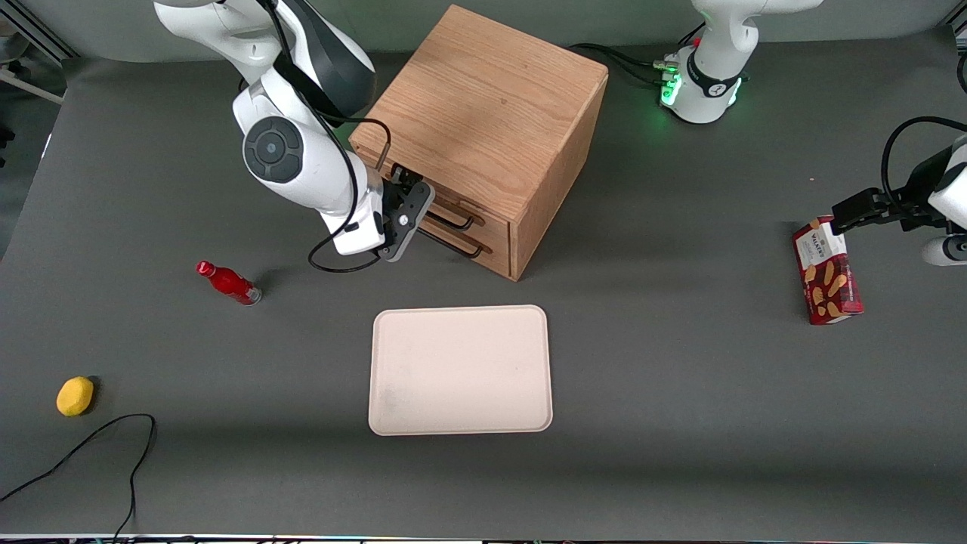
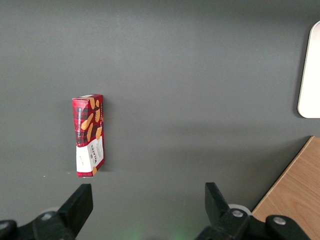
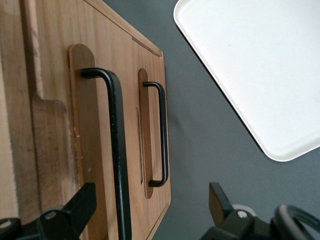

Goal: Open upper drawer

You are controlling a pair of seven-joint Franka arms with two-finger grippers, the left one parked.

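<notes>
Upper drawer (image 3: pixel 95 150) not visibly pulled out — gripper (image 3: pixel 150 210) spread wide, straddling its handle (image 3: pixel 117 150); grasp and pull remain.

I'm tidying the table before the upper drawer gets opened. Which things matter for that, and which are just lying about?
Belong to the job: upper drawer; its black handle; wooden cabinet; gripper, open, at that handle.

Just lying about: lower drawer; tray; red bottle; lemon; biscuit box.

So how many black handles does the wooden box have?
2. The upper drawer's handle sits between the open gripper's fingers; the lower drawer's handle is just below it, nearer the tray.
</notes>
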